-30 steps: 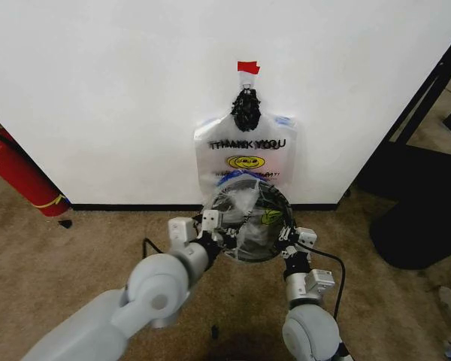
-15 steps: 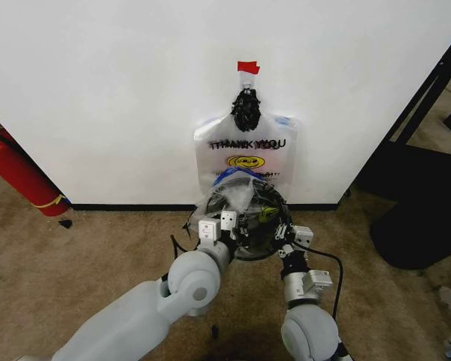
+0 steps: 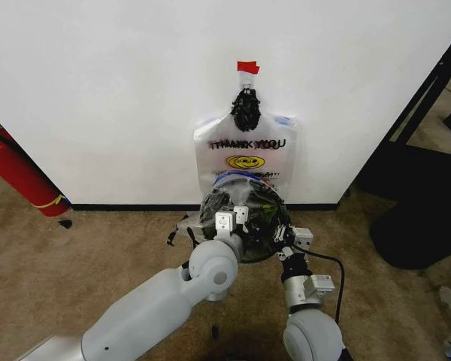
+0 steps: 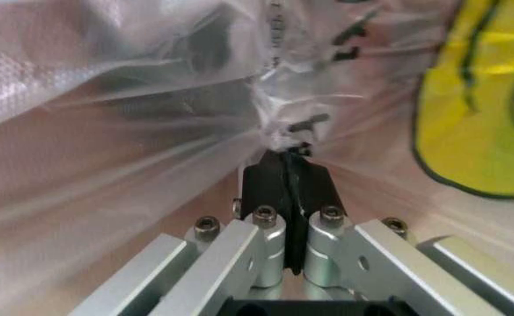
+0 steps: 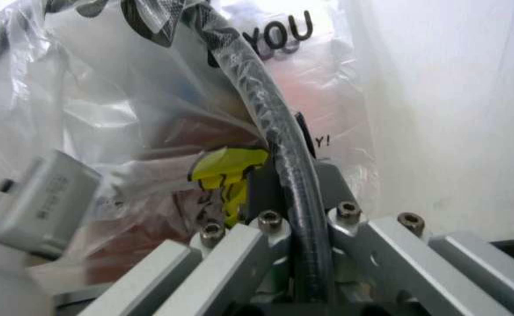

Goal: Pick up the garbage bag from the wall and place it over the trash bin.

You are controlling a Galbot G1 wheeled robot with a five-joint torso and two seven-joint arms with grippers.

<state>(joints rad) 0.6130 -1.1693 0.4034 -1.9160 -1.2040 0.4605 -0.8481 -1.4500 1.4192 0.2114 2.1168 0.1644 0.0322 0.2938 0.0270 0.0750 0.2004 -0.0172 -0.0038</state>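
The garbage bag (image 3: 244, 197) lies as crumpled clear film with blue and yellow print over the mouth of the trash bin (image 3: 264, 248), which stands on the carpet against the wall (image 3: 120, 90). My left gripper (image 3: 231, 219) is over the bin's near side, shut on a pinch of film (image 4: 286, 158). My right gripper (image 3: 288, 235) is at the bin's right side. In its wrist view the gripper (image 5: 283, 168) is shut on bag film at the bin's black rim (image 5: 257, 85). The yellow smiley print (image 4: 477, 112) is stretched close to the left fingers.
More same-printed bags (image 3: 244, 150) hang from a black knot (image 3: 245, 109) under red tape (image 3: 248, 67). A red fire extinguisher (image 3: 19, 177) leans at the left. Black furniture (image 3: 421, 203) stands on the right. A black cable (image 3: 327, 263) trails by my right arm.
My left arm has swung right, from the bin's left edge to over its near middle, dragging the film with it. The right gripper has stayed at the rim.
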